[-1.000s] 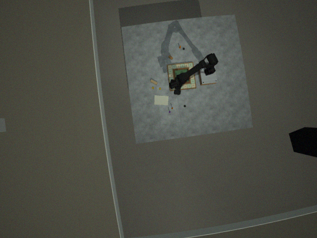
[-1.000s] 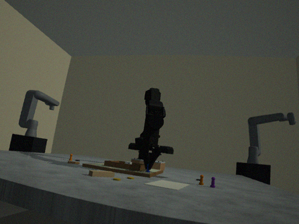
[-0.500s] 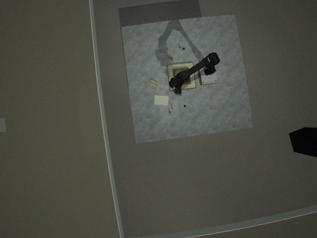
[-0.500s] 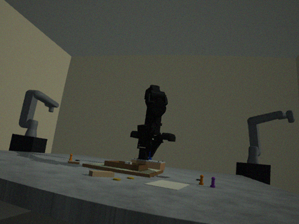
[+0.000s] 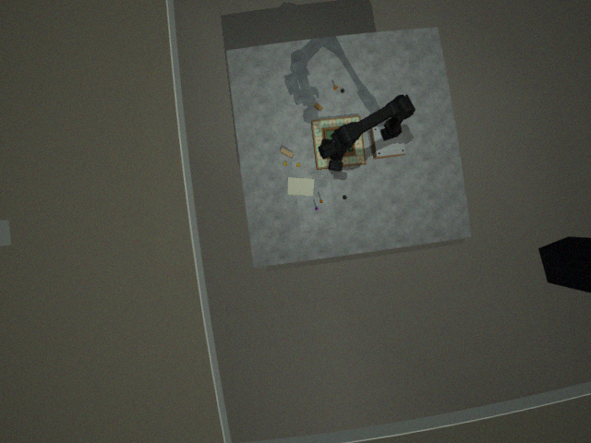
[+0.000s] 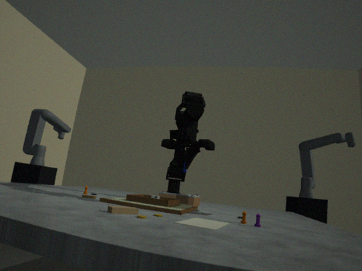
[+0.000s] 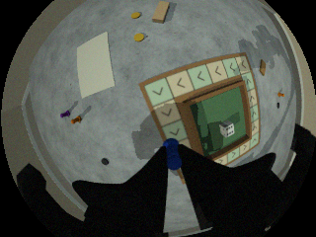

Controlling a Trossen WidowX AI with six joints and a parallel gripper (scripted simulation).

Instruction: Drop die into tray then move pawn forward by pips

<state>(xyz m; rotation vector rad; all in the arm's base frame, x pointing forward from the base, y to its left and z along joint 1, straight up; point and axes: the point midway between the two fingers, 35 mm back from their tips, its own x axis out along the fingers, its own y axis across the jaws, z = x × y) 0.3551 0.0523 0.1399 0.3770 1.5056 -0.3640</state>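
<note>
My gripper (image 6: pixel 184 164) (image 7: pixel 172 149) is shut on the blue pawn (image 6: pixel 184 168) (image 7: pixel 172 157) and holds it roughly upright, well above the board (image 5: pixel 315 143) (image 7: pixel 199 76). In the wrist view the pawn appears over the board's left column of squares. Arrows mark the green and cream squares. The white die (image 7: pixel 227 128) rests on the green floor inside the wooden tray (image 7: pixel 192 129); several dark pips show on it, but they are too small to count surely. In the top view the arm covers part of the board and tray.
A cream sheet (image 5: pixel 300 186) (image 6: pixel 202 223), a wooden block (image 5: pixel 286 152) (image 6: pixel 123 210) and yellow discs (image 7: pixel 139 37) lie beside the board. Orange (image 6: pixel 243 218) and purple (image 6: pixel 257 220) pawns stand beyond the sheet. A white-topped box (image 5: pixel 390 149) adjoins the board. Another orange pawn (image 6: pixel 85 190) stands at the far side.
</note>
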